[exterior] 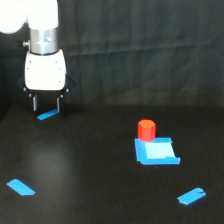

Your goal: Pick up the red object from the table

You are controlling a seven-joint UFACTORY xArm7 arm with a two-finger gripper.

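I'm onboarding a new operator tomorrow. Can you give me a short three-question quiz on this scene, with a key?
1. True or false: the white gripper is holding the small red-orange cylinder.
2. Multiple choice: the cylinder stands at the far edge of which marking on the matte black table? A) the blue tape strip under the gripper; B) the blue square patch; C) the blue tape strip at the lower left.
3. Fill in: seen in the exterior view, the cylinder lies to the gripper's ____.

Key:
1. False; the gripper hangs open, well apart from the cylinder, over a tape strip.
2. B.
3. Right, and lower in the picture.
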